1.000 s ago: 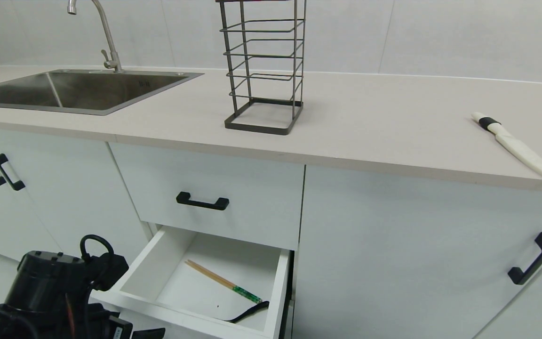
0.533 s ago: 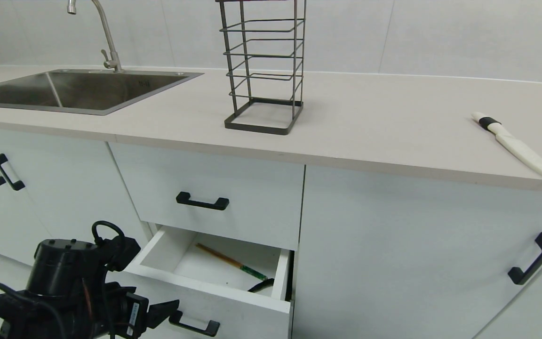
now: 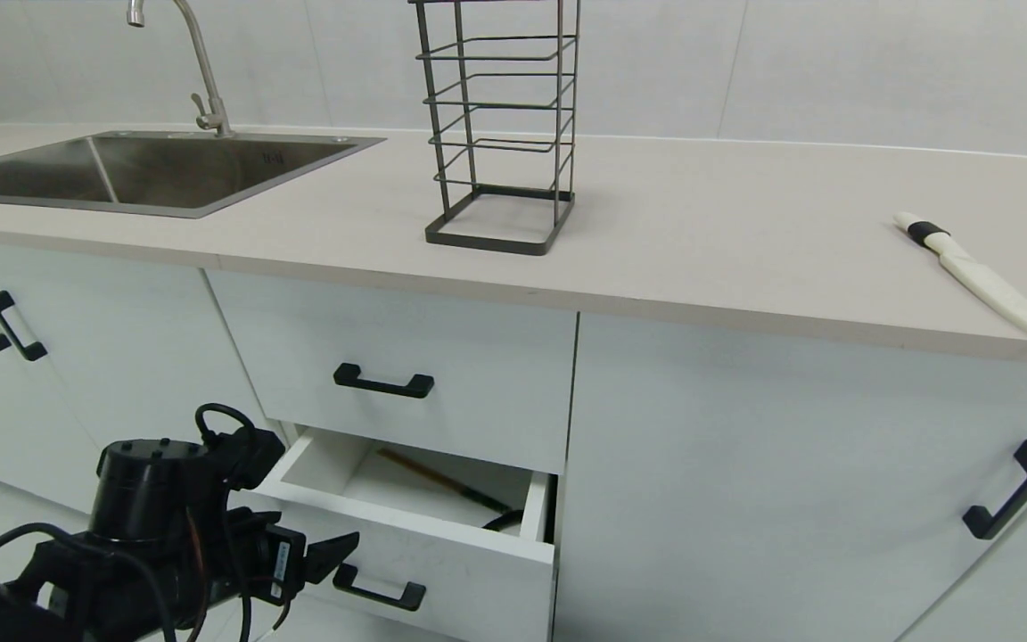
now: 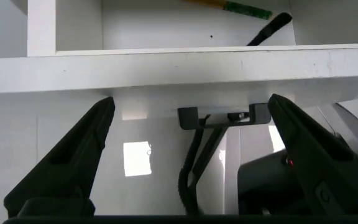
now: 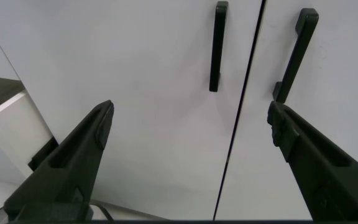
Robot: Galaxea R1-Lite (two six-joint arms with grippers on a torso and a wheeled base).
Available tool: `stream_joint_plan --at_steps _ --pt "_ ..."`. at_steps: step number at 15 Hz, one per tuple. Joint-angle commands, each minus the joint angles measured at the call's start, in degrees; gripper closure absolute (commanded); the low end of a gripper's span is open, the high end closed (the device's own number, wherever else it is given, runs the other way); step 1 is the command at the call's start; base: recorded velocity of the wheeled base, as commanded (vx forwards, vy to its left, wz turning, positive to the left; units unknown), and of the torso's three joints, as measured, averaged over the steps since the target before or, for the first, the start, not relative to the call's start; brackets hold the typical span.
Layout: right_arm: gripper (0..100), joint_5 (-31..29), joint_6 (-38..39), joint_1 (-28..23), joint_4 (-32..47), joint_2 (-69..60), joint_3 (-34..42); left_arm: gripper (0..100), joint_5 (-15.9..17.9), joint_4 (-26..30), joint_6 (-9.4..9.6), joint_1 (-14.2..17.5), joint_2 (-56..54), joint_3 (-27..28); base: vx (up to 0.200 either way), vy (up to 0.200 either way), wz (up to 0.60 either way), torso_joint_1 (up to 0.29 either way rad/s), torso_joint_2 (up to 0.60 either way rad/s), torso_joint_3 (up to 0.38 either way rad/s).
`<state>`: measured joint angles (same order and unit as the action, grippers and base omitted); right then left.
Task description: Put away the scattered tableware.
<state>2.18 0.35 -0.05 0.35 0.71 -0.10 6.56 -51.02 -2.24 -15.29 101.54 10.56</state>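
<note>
Past wide-open left pincer (image 4: 191,104), inside white drawer (image 4: 166,62): wooden chopsticks with green-banded ends (image 4: 241,9), slanting, print unreadable. Well off to its right, on beige desk (image 3: 701,232): white knife (image 3: 977,278), lengthwise toward front edge. Likewise spread: right pincer (image 5: 190,109).

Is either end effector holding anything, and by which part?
Nothing: the left end effector is open at the drawer front, the right end effector open before cabinet doors.

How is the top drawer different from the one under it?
The top drawer is shut; the lower drawer sticks out, partly open. The top drawer's inside is hidden; the lower drawer shows chopsticks inside. The left pincer is by the lower drawer's handle, not the top drawer's. Both are white with black handles.
</note>
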Motion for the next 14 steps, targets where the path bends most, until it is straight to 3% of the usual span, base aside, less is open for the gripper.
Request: stream_joint_plan --at_steps 1,14 --pt "0 0.02 0.00 -0.04 0.00 0.08 0.01 0 0.03 -1.63 -0.04 0.17 2.18 0.34 0.000 0.000 0.00 0.000 0.00 0.000" --pt "0 0.02 0.00 -0.04 0.00 0.08 0.01 0 0.03 -11.38 -0.48 0.35 8.42 1.57 0.000 0.000 0.00 0.000 0.00 0.000"
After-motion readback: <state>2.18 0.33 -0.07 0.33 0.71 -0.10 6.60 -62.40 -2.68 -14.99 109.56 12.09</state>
